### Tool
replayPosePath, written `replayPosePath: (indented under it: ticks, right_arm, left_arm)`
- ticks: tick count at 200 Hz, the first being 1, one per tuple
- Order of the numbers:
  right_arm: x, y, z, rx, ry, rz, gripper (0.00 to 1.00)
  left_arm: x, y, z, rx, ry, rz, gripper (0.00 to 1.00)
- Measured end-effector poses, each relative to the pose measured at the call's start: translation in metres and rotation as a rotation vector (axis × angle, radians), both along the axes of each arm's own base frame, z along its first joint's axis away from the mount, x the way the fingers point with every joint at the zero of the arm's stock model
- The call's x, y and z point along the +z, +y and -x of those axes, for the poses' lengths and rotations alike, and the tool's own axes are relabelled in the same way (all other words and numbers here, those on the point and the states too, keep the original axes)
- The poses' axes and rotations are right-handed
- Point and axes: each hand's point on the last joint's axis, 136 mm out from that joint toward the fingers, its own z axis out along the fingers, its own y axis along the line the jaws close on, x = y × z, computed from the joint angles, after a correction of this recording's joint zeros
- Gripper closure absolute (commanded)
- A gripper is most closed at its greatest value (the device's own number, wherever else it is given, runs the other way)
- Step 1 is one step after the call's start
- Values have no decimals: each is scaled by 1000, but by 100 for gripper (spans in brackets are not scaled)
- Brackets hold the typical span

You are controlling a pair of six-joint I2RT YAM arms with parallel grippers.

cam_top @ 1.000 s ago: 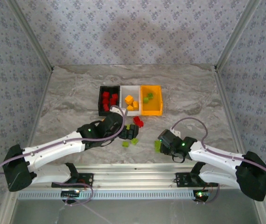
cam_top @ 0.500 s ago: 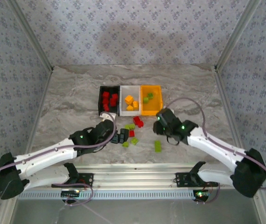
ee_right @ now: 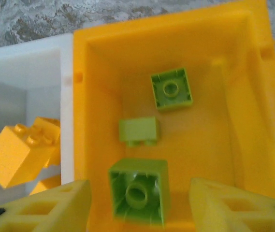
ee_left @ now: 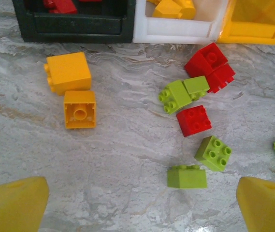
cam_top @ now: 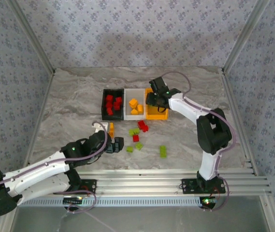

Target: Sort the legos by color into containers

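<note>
**Sorting in progress, two arms.** The right pincer (cam_top: pixel 152 99) hangs over the orange-yellow bin (cam_top: pixel 156 116), spread apart and holding nothing. In its wrist view a lime-green brick (ee_right: pixel 138 191) lies underside-up between the fingers, touching neither, with two more green bricks (ee_right: pixel 171 88) toward 12 o'clock.

The left pincer (cam_top: pixel 115 144) is spread wide and empty above the loose legos on the table (cam_top: pixel 69 106). In its wrist view, two orange-yellow bricks (ee_left: pixel 68 72) lie at 10 o'clock. A red pair (ee_left: pixel 209 65) lies at 2 o'clock, just below the white bin (ee_left: pixel 171 31), with the black bin (ee_left: pixel 79 24) at 11 o'clock.

**Hazards.**
- A green pair (ee_left: pixel 183 94) appears to touch the red pair, so if you close there you may lift two colours together.
- The right fingers sit close to the bin's near wall. If you pull them back low, you may hook the wall and drag the bin.
</note>
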Motion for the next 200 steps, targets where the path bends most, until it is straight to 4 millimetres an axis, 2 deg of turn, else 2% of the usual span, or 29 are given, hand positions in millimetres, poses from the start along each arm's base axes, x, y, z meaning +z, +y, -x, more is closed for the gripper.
replayPosePath:
  ticks: [27,41,59,78,101,126,141,167,200]
  right_arm:
    - [7,1,-2,-2,-7,-3,30]
    - [14,-1,6,3,-17,-9,28]
    - [22,-11,33,5,-20,-9,27]
    - [25,-18,76,23,-11,-18,27]
    - [4,-25,133,58,56,-6,26]
    - [-41,-33,191,100,181,51,25]
    - [-63,-39,217,119,248,93,25]
    - [-84,-44,242,133,304,130,27]
    - [-99,-41,250,135,336,156,37]
  left_arm:
    - [-4,7,2,18,6,-2,1]
    - [-3,9,2,21,7,-3,0]
    - [-1,10,2,25,0,4,0]
    - [0,11,1,35,-4,8,0]
    - [0,13,0,43,-4,9,1]
    - [-5,15,-1,54,1,2,1]
    - [-9,18,-1,63,7,-5,1]
    - [-15,21,0,76,18,-10,1]
    - [-20,24,0,84,26,-15,0]
